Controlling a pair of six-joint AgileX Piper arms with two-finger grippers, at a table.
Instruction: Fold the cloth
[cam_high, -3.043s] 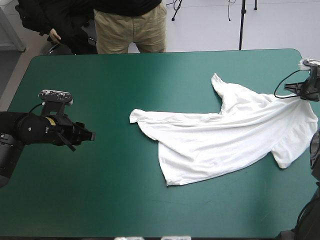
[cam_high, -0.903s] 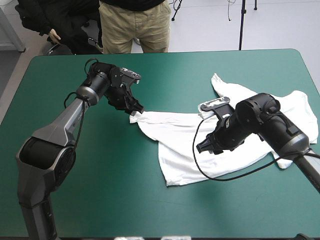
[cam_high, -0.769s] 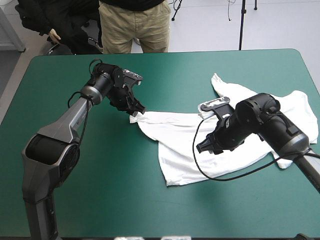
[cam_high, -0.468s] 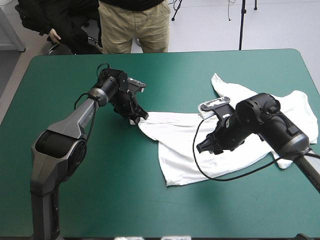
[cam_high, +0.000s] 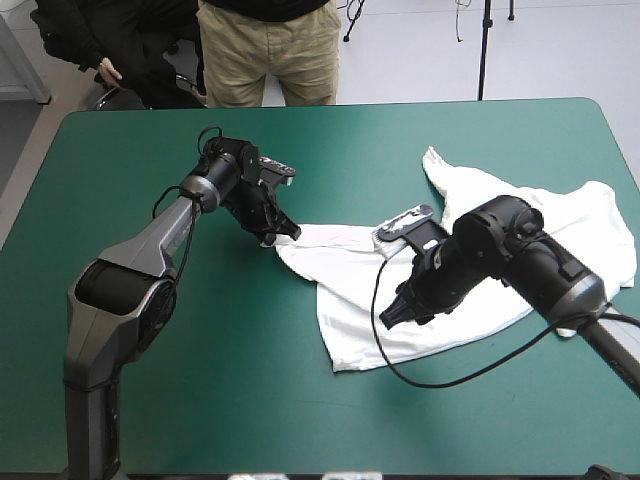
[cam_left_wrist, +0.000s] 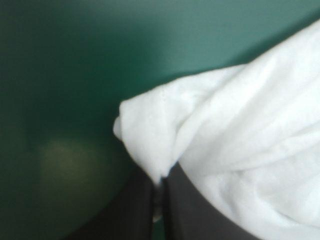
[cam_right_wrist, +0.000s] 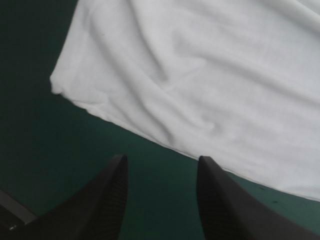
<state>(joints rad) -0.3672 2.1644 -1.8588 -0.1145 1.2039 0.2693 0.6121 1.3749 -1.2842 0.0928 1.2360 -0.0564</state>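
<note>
Left tool (cam_high: 282, 233) just clamped the shirt (cam_high: 345, 300) corner. Right tool (cam_high: 392, 313), spread, has moved toward the hem; probably grabs next.

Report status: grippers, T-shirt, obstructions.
Left gripper shut on T-shirt end. Right gripper open, at its edge. T-shirt spread, rumpled, unfolded. No obstruction seen.

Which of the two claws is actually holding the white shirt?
The left gripper: it is shut on a corner of the T-shirt. The right gripper hangs open by another edge, holding nothing.
</note>
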